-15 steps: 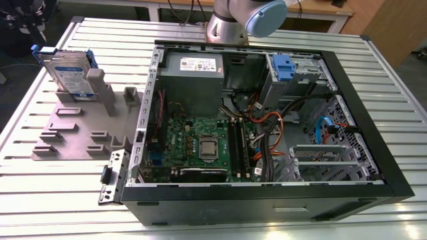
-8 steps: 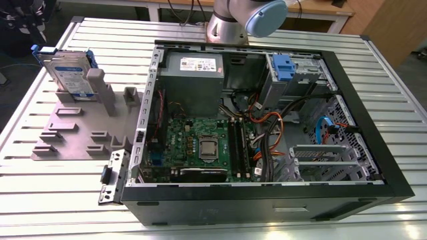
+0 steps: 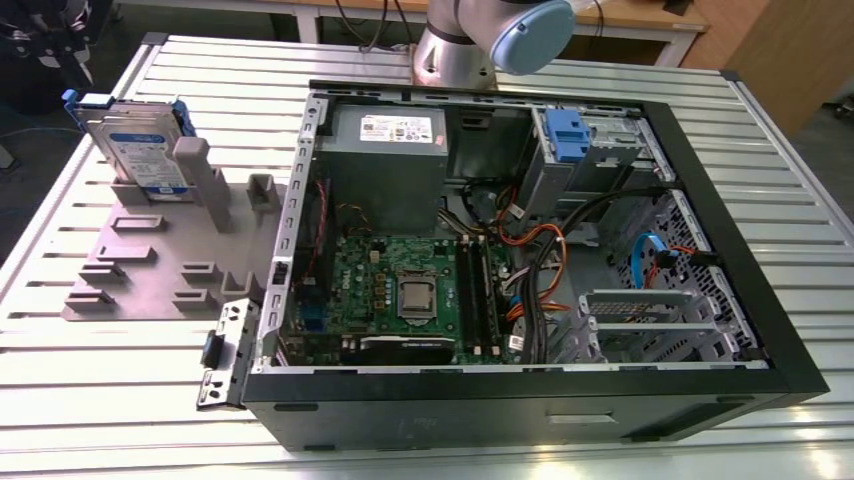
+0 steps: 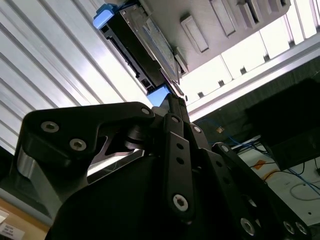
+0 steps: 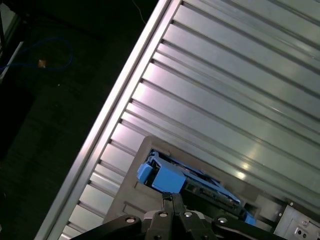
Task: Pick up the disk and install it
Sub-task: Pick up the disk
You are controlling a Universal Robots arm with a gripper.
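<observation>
The disk (image 3: 134,140), a silver drive with a white-and-blue label in a blue carrier, stands upright in a slot of the grey holder (image 3: 147,270) on the exterior view's left. Both wrist views show it just beyond my fingertips: its label side and blue corner (image 4: 145,45), and its blue top edge (image 5: 165,177). My gripper (image 4: 174,100) (image 5: 170,197) is shut, its black fingers pressed together with nothing between them. The tips point at the disk's blue corner and stay a little apart from it.
An open computer case (image 3: 721,230) lies on the slatted metal table (image 3: 787,160), with the motherboard, cables and a grey power supply (image 3: 387,130) inside. A blue latch (image 3: 567,135) sits at the drive bay. The arm's base (image 3: 461,45) stands behind the case.
</observation>
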